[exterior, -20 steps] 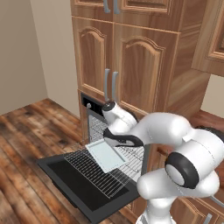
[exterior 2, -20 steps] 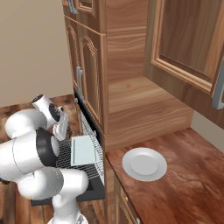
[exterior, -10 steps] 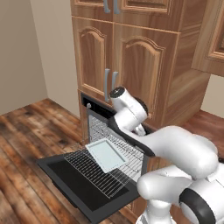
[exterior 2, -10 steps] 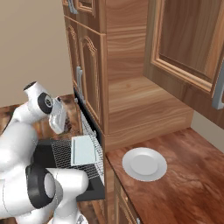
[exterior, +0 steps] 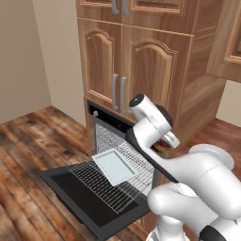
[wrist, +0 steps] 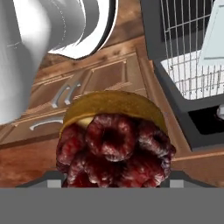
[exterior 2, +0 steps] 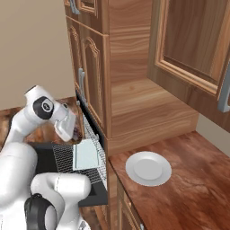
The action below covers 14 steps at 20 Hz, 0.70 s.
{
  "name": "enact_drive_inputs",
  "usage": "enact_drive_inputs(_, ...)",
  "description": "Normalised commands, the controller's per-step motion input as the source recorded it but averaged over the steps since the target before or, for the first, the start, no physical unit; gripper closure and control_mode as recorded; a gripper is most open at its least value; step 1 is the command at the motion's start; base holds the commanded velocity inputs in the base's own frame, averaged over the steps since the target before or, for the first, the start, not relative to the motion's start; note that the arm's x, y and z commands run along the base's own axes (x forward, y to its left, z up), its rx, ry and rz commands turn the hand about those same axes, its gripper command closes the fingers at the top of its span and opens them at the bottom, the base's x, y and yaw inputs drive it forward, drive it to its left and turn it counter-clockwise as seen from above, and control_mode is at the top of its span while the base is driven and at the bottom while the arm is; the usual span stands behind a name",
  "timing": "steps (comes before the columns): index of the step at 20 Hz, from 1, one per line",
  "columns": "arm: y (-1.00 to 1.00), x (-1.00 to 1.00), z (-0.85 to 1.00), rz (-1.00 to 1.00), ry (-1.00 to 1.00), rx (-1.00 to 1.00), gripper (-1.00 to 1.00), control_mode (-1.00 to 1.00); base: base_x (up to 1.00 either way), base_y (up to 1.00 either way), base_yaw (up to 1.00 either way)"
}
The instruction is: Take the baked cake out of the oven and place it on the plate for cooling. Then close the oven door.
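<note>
Cake point(wrist: 114, 146) out of oven point(exterior: 109, 136), clamped in gripper point(wrist: 114, 181), carried mid-air. Plate point(exterior 2: 148, 168) on right counter bare. Oven door point(exterior: 89, 200) open. Left: place cake, shut door.

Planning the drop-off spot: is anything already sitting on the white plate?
No, the plate lies bare on the wooden counter in the right base view.
</note>
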Motion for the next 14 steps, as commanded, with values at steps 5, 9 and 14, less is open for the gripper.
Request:
enact_drive_inputs(5, -0.89, -0.29, 0.03, 0.0, 0.09, -0.13, 1.0, -1.0, 0.0, 0.0, 0.0)
enact_drive_inputs(9, -0.88, -0.36, 0.0, 0.0, 0.07, -0.1, 1.0, -1.0, 0.0, 0.0, 0.0)
enact_drive_inputs(14, -0.88, -0.38, 0.0, 0.02, 0.01, -0.03, 1.0, -1.0, 0.0, 0.0, 0.0)
